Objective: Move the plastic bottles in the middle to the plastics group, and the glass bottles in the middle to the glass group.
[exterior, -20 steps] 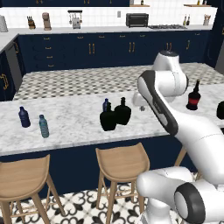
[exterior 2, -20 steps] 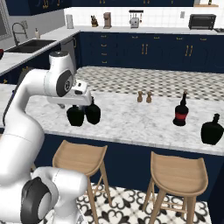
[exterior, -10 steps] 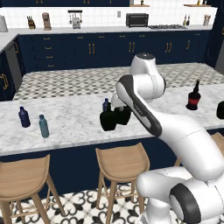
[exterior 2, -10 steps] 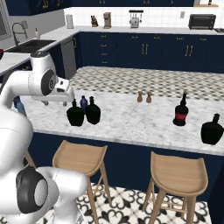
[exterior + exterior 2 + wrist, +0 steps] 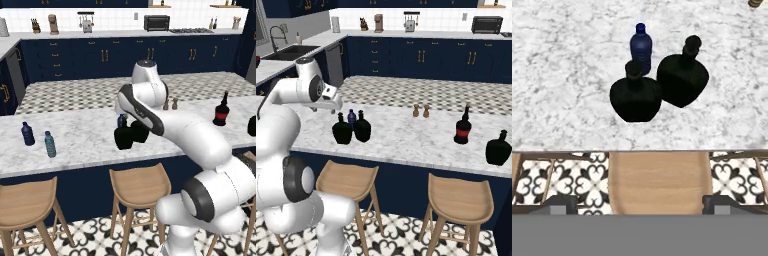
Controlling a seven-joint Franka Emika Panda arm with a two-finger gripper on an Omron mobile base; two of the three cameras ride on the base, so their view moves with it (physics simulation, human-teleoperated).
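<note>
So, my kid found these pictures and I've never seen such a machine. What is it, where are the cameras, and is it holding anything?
It is a white robot arm on a base in a simulated kitchen. Two pictures come from cameras behind it, left and right; the third looks down from its hand. On the marble counter, in the middle, stand two squat glossy black bottles and a small navy-blue plastic bottle. To the left are two small slim plastic bottles; to the right, a red-labelled dark bottle and another black rounded bottle. Its fingers are open and hold nothing.
</note>
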